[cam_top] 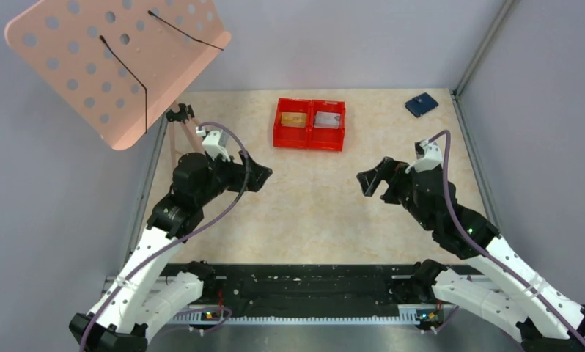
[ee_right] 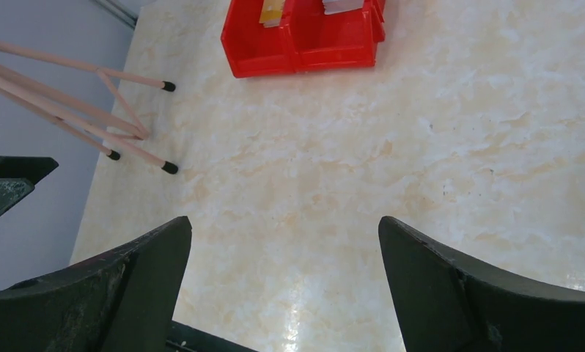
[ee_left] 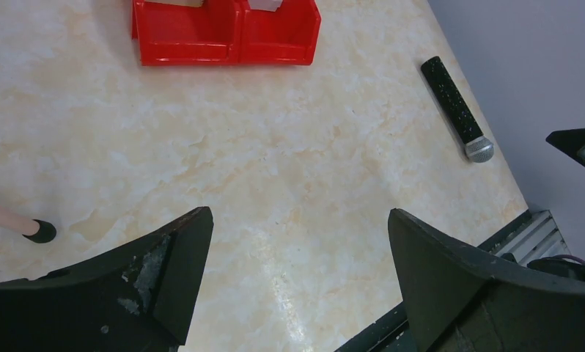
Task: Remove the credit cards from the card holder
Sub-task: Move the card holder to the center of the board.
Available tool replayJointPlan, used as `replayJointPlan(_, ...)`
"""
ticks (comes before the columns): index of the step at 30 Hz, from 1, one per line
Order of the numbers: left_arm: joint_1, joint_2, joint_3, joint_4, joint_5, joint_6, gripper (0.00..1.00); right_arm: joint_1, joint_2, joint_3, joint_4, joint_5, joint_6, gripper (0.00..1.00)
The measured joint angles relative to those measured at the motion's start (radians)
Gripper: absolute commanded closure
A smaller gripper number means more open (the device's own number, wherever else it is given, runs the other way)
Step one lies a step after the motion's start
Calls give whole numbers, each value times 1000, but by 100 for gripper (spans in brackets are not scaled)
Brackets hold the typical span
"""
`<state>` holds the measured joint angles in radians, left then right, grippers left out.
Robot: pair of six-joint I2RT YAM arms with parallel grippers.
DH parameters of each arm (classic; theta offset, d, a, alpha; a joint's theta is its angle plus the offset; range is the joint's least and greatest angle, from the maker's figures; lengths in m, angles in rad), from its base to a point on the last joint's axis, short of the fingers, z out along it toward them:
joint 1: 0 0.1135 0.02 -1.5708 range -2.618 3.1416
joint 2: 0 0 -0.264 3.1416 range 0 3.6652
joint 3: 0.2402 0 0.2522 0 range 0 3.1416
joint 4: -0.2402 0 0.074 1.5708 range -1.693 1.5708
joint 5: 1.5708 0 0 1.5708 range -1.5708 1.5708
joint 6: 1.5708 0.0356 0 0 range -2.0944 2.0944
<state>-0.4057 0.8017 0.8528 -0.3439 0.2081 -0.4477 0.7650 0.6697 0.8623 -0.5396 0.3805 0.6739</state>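
The card holder (cam_top: 421, 104), a small dark navy wallet, lies flat at the far right corner of the table, away from both arms. A gold-tan credit card (cam_top: 294, 119) lies in the left compartment of a red twin tray (cam_top: 309, 139). A silver-grey credit card (cam_top: 328, 119) lies in the right one. Both cards show again in the right wrist view, gold-tan (ee_right: 271, 11) and silver-grey (ee_right: 341, 6). My left gripper (cam_top: 254, 174) (ee_left: 298, 214) and right gripper (cam_top: 369, 182) (ee_right: 284, 220) hover open over bare table, facing each other, with nothing between the fingers.
A pink perforated stand (cam_top: 113, 59) leans over the far left corner, its thin legs (ee_right: 128, 125) planted on the table. A black cylinder with a grey end (ee_left: 457, 106) lies near the right edge. Grey walls close in the table.
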Motion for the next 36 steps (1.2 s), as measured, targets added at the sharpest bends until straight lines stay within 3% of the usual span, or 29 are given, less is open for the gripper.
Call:
replayJointPlan(11, -1, -24, 0, -7, 0, -5, 5, 0, 11, 0, 58, -8, 8, 1)
replayJointPlan(20, -1, -176, -24, -17, -26, -14, 1, 0, 80, 2, 141, 11, -52, 4)
replayJointPlan(24, -1, -219, -56, -24, -68, -10, 1, 1, 155, 2, 212, 107, -189, 5)
replayJointPlan(29, -2, -226, -93, -44, -104, -2, 3, -26, 313, -11, 438, 290, -536, 7)
replayJointPlan(31, -5, -230, -96, -51, -110, 1, 4, -78, 414, -4, 503, 330, -631, 7)
replayJointPlan(36, -24, -240, -96, -67, -135, 6, 5, -285, 676, 59, 543, 340, -787, 19)
